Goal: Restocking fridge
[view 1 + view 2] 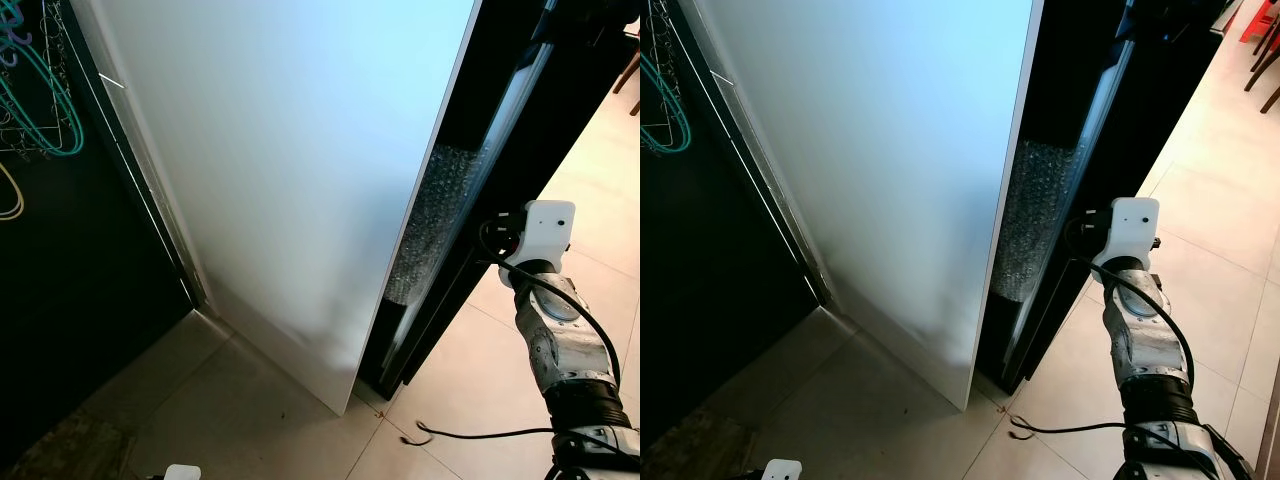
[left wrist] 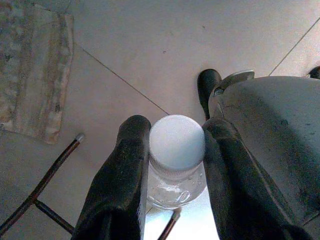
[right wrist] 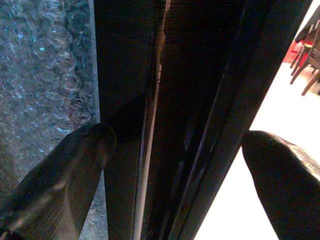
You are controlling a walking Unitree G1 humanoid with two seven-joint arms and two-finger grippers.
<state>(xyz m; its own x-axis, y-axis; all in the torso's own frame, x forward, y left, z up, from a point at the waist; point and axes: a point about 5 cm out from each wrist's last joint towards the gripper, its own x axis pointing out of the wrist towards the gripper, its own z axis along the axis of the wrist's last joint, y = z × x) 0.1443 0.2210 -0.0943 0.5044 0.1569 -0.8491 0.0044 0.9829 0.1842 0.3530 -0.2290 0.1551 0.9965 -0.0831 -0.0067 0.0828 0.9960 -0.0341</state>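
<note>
Facing a tall white fridge side panel (image 1: 290, 170), broad and blank, running from the top of the head views down to the pale tiled floor (image 1: 250, 410). Stood beside it on the right: the dark edge of the black fridge door (image 1: 1090, 170), ajar, with a strip of bubble wrap (image 1: 1025, 215) showing in the gap between panel and door. Hung on the far left against a dark surface: a wire rack with teal and cream hangers (image 1: 35, 110). Reached up on the right with the silver right arm (image 1: 1145, 350), white wrist housing (image 1: 1130, 228) close against the door's edge. Spread wide, the right gripper (image 3: 175, 165), fingers released on either side of the door's black edge, bubble wrap just beyond one fingertip; contact with the door could not be judged. Trailed across the tiles near the door's foot: a loose black cable (image 1: 470, 435). Glimpsed far right: red chair legs (image 1: 1260, 20). Clamped low over the floor, the left gripper (image 2: 172, 145), both fingers pressed against the neck of a clear bottle (image 2: 175, 187) just beneath its white cap (image 2: 176, 142). Lay beside it on the tiles: a worn mat (image 2: 35, 70).
</note>
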